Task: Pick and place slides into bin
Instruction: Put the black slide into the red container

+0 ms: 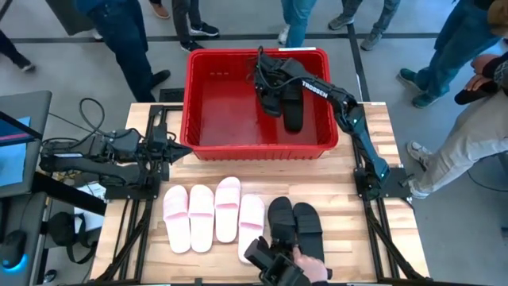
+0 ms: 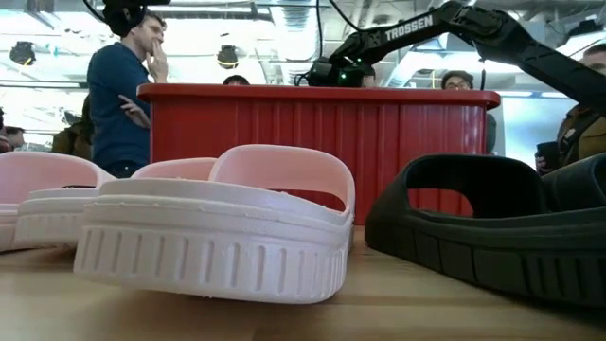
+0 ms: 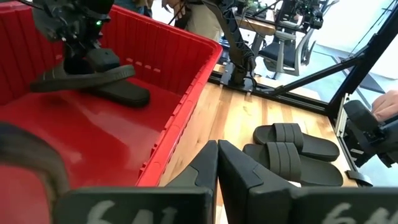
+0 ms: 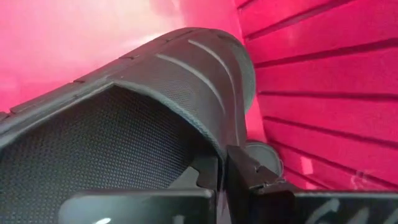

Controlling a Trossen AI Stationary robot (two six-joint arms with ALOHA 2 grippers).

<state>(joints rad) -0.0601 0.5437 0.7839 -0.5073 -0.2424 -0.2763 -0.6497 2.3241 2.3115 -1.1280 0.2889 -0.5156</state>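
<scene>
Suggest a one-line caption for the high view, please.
Right gripper holds a black slide over the red bin; four pink slides wait.

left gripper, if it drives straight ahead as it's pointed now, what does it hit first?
Probably the two black slides on the table past the bin's corner. The shut left gripper aims along the bin's outer wall; depth is unclear, so it might brush that wall first.

Black slide [image 4: 124, 112] cut off; bin [image 2: 322, 142] interior hidden

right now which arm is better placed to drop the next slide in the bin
Right. Its pincer is over the red bin, shut on a black slide above another black slide. The left pincer sits shut outside the bin wall.
</scene>
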